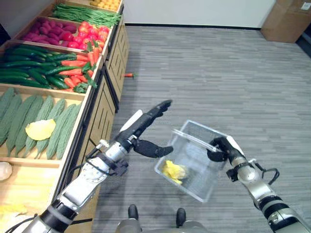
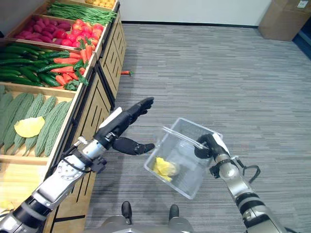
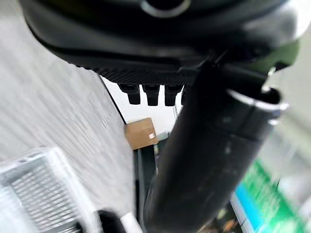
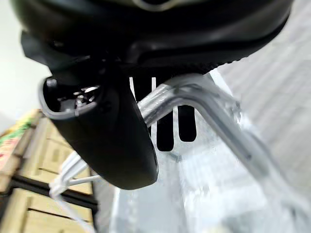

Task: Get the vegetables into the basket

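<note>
One clear plastic basket (image 1: 197, 160), hung tilted over the grey carpet floor (image 1: 218, 73), its plastic handle (image 4: 204, 104) gripped by the right hand (image 1: 222, 148), fingers curled round the bar; contents, a single crumpled yellow leafy vegetable (image 1: 174, 171) lying in the low corner. One left hand (image 1: 146, 128), empty, fingers straight and spread, thumb out, held between the basket and the wooden display shelf (image 1: 92, 121). Stock on the shelf: pale green ridged gourds (image 1: 34, 124) with a loose yellow leaf (image 1: 40, 129) on top; dark cucumbers (image 1: 29, 70); orange carrots (image 1: 80, 65); red tomatoes (image 1: 90, 35); one carrot on the floor (image 1: 128, 74). Risks, as I judge them: the slant may let the yellow piece slide out; a swinging basket may spoil the next drop; the stray carrot may be overlooked.
</note>
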Robot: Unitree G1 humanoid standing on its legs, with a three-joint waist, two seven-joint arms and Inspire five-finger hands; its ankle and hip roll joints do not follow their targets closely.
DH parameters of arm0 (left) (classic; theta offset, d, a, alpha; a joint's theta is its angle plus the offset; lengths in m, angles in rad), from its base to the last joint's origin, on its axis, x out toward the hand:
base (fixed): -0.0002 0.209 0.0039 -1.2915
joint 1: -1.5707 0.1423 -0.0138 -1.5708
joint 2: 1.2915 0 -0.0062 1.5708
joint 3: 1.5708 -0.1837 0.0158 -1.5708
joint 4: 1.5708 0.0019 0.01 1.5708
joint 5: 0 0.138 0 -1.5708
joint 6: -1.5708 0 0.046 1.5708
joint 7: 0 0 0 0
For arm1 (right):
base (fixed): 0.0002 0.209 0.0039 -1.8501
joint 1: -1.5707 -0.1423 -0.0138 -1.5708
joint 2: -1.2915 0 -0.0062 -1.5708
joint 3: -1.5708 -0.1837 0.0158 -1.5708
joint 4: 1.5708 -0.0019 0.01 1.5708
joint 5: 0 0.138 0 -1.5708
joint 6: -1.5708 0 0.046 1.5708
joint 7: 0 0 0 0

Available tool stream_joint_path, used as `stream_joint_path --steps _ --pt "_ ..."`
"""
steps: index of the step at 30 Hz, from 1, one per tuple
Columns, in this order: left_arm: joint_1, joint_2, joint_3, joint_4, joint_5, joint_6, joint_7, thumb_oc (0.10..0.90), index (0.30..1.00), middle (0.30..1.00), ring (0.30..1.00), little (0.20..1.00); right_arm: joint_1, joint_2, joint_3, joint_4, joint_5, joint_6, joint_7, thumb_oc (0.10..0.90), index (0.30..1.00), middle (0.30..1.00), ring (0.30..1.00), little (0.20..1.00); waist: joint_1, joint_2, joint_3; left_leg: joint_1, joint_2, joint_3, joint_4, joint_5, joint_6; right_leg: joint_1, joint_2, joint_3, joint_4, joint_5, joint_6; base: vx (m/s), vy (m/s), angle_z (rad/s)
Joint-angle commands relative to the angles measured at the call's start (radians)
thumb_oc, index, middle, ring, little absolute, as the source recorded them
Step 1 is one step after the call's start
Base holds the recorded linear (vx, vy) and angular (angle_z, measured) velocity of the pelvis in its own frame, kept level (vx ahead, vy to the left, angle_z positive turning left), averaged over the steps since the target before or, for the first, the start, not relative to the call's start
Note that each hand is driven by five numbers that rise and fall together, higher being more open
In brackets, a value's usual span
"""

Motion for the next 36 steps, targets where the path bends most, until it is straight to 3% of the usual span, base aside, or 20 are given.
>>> stream_joint_path --steps 1,4,6,7,9,11,17,20,22,27,36 --pt "0.080 0.037 0.098 -0.005 -0.165 -0.047 -0.061 0.900 1.000 1.000 1.000 1.000 -0.039 -0.024 -0.143 0.035 0.014 -0.099 -0.094 0.400 0.300 0.300 0.300 0.300 0.013 -0.003 -0.102 0.049 0.047 -0.077 0.002 -0.085 -0.043 -0.033 -0.070 -0.031 0.000 0.059 0.098 -0.02 0.009 0.08" --pt "0.137 0.021 0.133 0.071 -0.133 -0.041 -0.050 0.900 1.000 1.000 1.000 1.000 0.010 -0.003 -0.177 0.046 0.028 -0.108 -0.096 0.400 0.300 0.300 0.300 0.300 0.013 -0.002 -0.103 0.047 0.045 -0.081 0.002 -0.081 -0.043 -0.034 -0.072 -0.033 0.000 0.061 0.100 -0.01 0.009 0.08" --pt "0.204 -0.027 0.163 0.190 -0.144 -0.019 -0.043 0.900 1.000 1.000 1.000 1.000 0.058 0.028 -0.220 0.067 0.056 -0.117 -0.102 0.400 0.300 0.300 0.300 0.300 0.013 0.000 -0.100 0.041 0.043 -0.086 0.002 -0.077 -0.042 -0.038 -0.073 -0.036 0.000 0.065 0.100 -0.04 0.006 0.05" --pt "0.250 -0.060 0.185 0.326 -0.091 0.001 -0.033 0.900 1.000 1.000 1.000 1.000 0.098 0.047 -0.254 0.098 0.078 -0.123 -0.104 0.400 0.300 0.300 0.300 0.300 0.011 0.002 -0.095 0.032 0.043 -0.091 0.002 -0.071 -0.041 -0.043 -0.075 -0.038 0.000 0.067 0.100 -0.04 0.004 0.03" --pt "0.259 -0.077 0.183 0.385 -0.081 0.008 -0.036 0.900 1.000 1.000 1.000 1.000 0.111 0.049 -0.264 0.107 0.086 -0.125 -0.100 0.400 0.300 0.300 0.300 0.300 0.009 0.003 -0.096 0.028 0.043 -0.093 0.002 -0.070 -0.041 -0.044 -0.076 -0.039 0.000 0.068 0.100 0.00 0.000 0.00" --pt "0.272 -0.133 0.189 0.570 -0.001 0.030 -0.022 0.900 1.000 1.000 1.000 1.000 0.144 0.069 -0.280 0.166 0.098 -0.124 -0.097 0.400 0.300 0.300 0.300 0.300 0.006 0.004 -0.092 0.025 0.043 -0.094 0.002 -0.067 -0.041 -0.043 -0.077 -0.042 0.000 0.068 0.100 0.00 0.000 0.00" --pt "0.214 -0.318 0.210 1.064 0.211 0.085 0.050 0.900 1.000 1.000 1.000 1.000 0.207 0.118 -0.275 0.267 0.105 -0.111 -0.082 0.400 0.300 0.300 0.300 0.300 -0.011 0.009 -0.085 0.016 0.046 -0.092 0.002 -0.061 -0.040 -0.057 -0.074 -0.043 0.002 0.068 0.097 -0.01 0.002 0.03" --pt "0.130 -0.403 0.258 1.369 0.383 0.103 0.146 0.900 1.000 1.000 1.000 1.000 0.216 0.165 -0.242 0.379 0.109 -0.107 -0.077 0.400 0.300 0.300 0.300 0.300 -0.018 0.006 -0.081 0.020 0.050 -0.087 0.002 -0.063 -0.043 -0.059 -0.069 -0.036 0.004 0.063 0.093 0.00 0.001 0.04" --pt "0.097 -0.437 0.300 1.507 0.419 0.123 0.180 0.900 1.000 1.000 1.000 1.000 0.207 0.197 -0.233 0.454 0.138 -0.106 -0.076 0.400 0.300 0.300 0.300 0.300 -0.022 0.003 -0.086 0.018 0.052 -0.083 0.002 -0.063 -0.045 -0.063 -0.068 -0.033 0.004 0.062 0.090 0.01 -0.004 -0.02" --pt "0.075 -0.481 0.321 1.600 0.472 0.145 0.222 0.900 1.000 1.000 1.000 1.000 0.219 0.272 -0.173 0.553 0.178 -0.094 -0.041 0.400 0.300 0.300 0.300 0.300 -0.026 -0.003 -0.095 0.034 0.060 -0.069 0.002 -0.069 -0.051 -0.057 -0.058 -0.025 0.004 0.056 0.082 0.04 -0.016 -0.11" --pt "0.052 -0.494 0.295 1.590 0.445 0.146 0.232 0.900 1.000 1.000 1.000 1.000 0.217 0.305 -0.147 0.621 0.192 -0.078 -0.026 0.400 0.300 0.300 0.300 0.300 -0.027 0.006 -0.090 0.035 0.068 -0.074 0.002 -0.066 -0.056 -0.053 -0.052 -0.026 0.013 0.043 0.077 0.00 -0.002 -0.01"
